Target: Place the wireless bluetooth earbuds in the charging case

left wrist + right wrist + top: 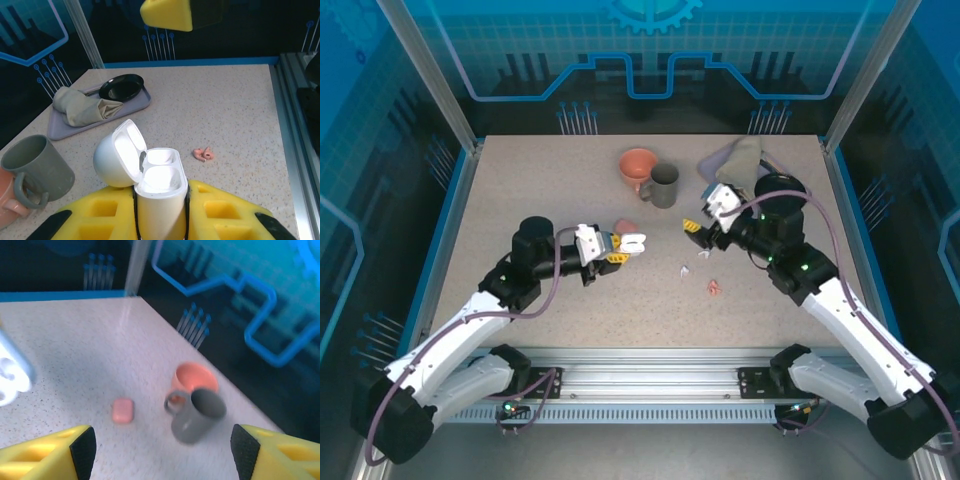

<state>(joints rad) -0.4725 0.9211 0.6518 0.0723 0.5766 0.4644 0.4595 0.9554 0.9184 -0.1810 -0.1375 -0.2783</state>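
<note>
Left hand (160, 212) clamping case (159, 182), lid (119, 159) open — base hidden

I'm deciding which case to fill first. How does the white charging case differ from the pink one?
The white case is clamped in the left gripper; the pink case lies free on the table. The white case's lid is hinged open, showing two empty wells; the pink case looks shut, though that view is blurred. Both are small, rounded pebble shapes.

Robot lab cell: aluminium frame posts (430, 75) at far corners, blue printed backdrop panels (650, 50) around, speckled tabletop (520, 190), metal mounting rail (650, 375) along near edge.
</note>
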